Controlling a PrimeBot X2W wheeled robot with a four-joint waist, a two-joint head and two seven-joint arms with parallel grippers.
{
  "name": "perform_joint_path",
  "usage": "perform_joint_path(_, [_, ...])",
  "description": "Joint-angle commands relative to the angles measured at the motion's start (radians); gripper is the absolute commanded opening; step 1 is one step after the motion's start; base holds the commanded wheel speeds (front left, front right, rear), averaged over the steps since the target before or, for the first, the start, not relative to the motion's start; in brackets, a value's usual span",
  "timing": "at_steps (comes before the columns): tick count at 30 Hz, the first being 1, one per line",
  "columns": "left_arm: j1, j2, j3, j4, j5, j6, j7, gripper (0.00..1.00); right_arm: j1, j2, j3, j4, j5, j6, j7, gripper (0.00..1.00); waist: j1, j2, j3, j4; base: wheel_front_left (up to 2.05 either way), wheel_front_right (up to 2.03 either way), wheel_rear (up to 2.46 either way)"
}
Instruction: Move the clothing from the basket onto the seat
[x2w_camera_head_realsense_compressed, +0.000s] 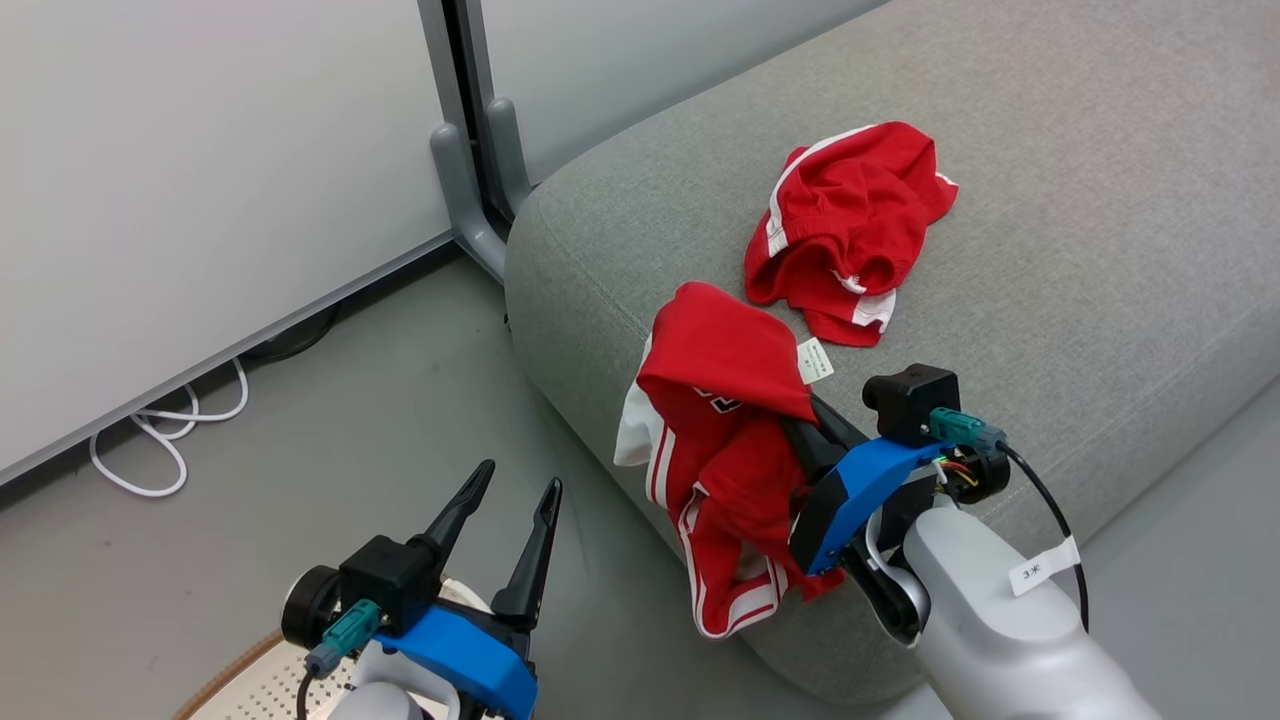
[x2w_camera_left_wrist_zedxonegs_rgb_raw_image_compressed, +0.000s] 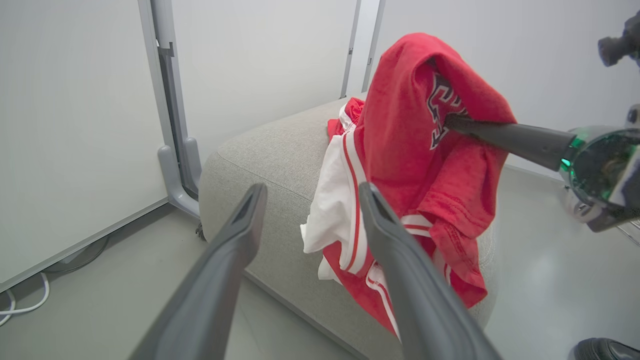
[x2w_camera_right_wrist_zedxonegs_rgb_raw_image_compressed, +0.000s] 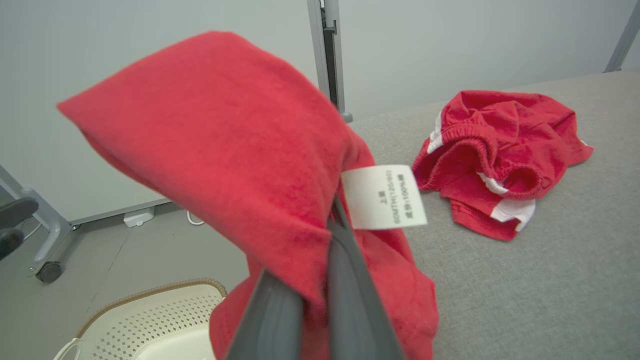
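Over the near edge of the large grey fabric seat (x2w_camera_head_realsense_compressed: 1000, 200), my right end effector (x2w_camera_head_realsense_compressed: 812, 425) pinches a bright red striped garment (x2w_camera_head_realsense_compressed: 730, 400), ready for release; my left end effector (x2w_camera_head_realsense_compressed: 520, 476) hangs spread.

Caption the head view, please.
Right claw holds a red garment over the seat edge; a second garment lies on it.

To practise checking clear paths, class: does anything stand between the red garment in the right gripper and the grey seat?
Nothing visible does. The right gripper holds the red garment over the near edge of the seat. The other garment lies farther back on the cushion, apart from it.
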Motion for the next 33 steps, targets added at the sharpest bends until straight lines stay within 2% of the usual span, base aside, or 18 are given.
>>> perform_joint_path(1, [-0.005, 0.006, 0.000, -0.004, 0.001, -0.002, -0.003, 1.00, 0.005, -0.003, -0.008, -0.009, -0.005, 0.000, -0.004, 0.00, -0.0001, 0.0000, 0.006, 0.004, 0.00, 0.00, 0.00])
perform_joint_path(9, [-0.027, 0.015, 0.010, -0.023, 0.012, -0.002, -0.003, 1.00, -0.060, -0.024, -0.034, -0.027, -0.017, 0.000, -0.003, 0.00, -0.0001, 0.0000, 0.048, 0.021, 0.00, 0.00, 0.00])
perform_joint_path(15, [-0.053, 0.040, 0.013, -0.047, 0.024, -0.002, -0.003, 1.00, -0.189, -0.084, -0.078, -0.050, -0.042, 0.000, 0.018, 0.00, -0.0001, 0.0000, 0.118, 0.038, 0.00, 0.00, 0.00])
perform_joint_path(22, [-0.121, 0.081, 0.008, -0.096, 0.041, -0.002, -0.003, 1.00, -0.375, -0.192, -0.209, -0.084, -0.086, 0.000, 0.044, 0.00, -0.0001, 0.0000, 0.253, 0.072, 0.00, 0.00, 0.00])
perform_joint_path(28, [-0.196, 0.128, -0.003, -0.158, 0.058, -0.002, -0.003, 1.00, -0.487, -0.291, -0.361, -0.114, -0.133, 0.000, 0.055, 0.00, -0.0001, 0.0000, 0.398, 0.111, 0.00, 0.00, 0.00])
perform_joint_path(33, [-0.260, 0.162, -0.002, -0.214, 0.075, -0.002, -0.002, 1.00, -0.504, -0.317, -0.486, -0.094, -0.154, 0.000, 0.041, 0.00, -0.0001, 0.0000, 0.510, 0.143, 0.00, 0.00, 0.00])
